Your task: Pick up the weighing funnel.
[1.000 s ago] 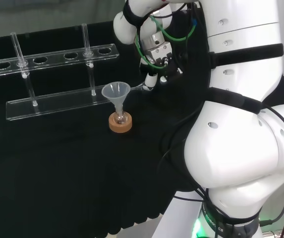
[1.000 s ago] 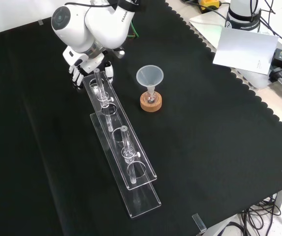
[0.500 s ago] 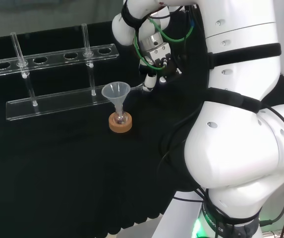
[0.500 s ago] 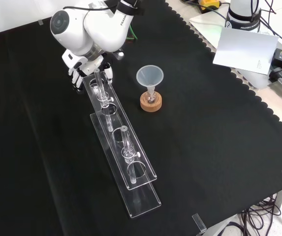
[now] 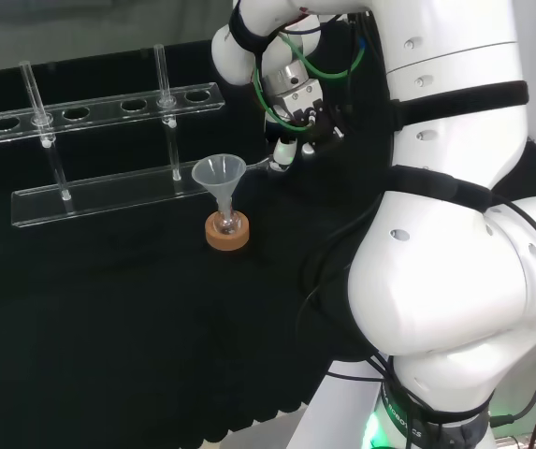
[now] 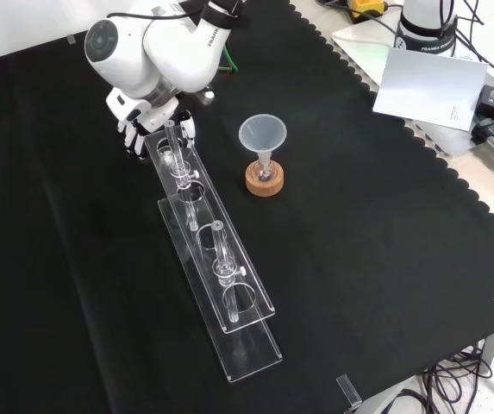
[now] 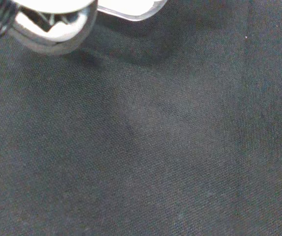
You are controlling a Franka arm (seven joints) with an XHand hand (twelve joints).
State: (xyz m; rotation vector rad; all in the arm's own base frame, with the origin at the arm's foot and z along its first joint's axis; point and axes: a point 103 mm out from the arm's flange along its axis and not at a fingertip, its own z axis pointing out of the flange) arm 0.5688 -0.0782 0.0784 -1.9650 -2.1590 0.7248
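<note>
In the head view the black and white hand (image 5: 293,126) hangs low over the cloth, just right of the funnel (image 5: 217,174). A small clear piece, apparently the weighing funnel (image 5: 266,166), shows as a pale streak right at the hand's lower tip. Whether the hand holds it or it lies on the cloth I cannot tell. In the front view the hand (image 6: 147,121) sits at the far end of the clear rack (image 6: 216,267), partly hidden behind it. The wrist view has black cloth (image 7: 150,147) close below and a blurred white part of the hand (image 7: 52,24).
The funnel (image 6: 262,134) stands mouth up in a small flask on a cork ring (image 6: 265,179). A long clear test tube rack (image 5: 108,103) holds two tubes, left of the hand in the head view. The arm's white links (image 5: 455,262) stand at the right.
The hand has barely moved in both the head and front views. The funnel and the rack have not moved.
</note>
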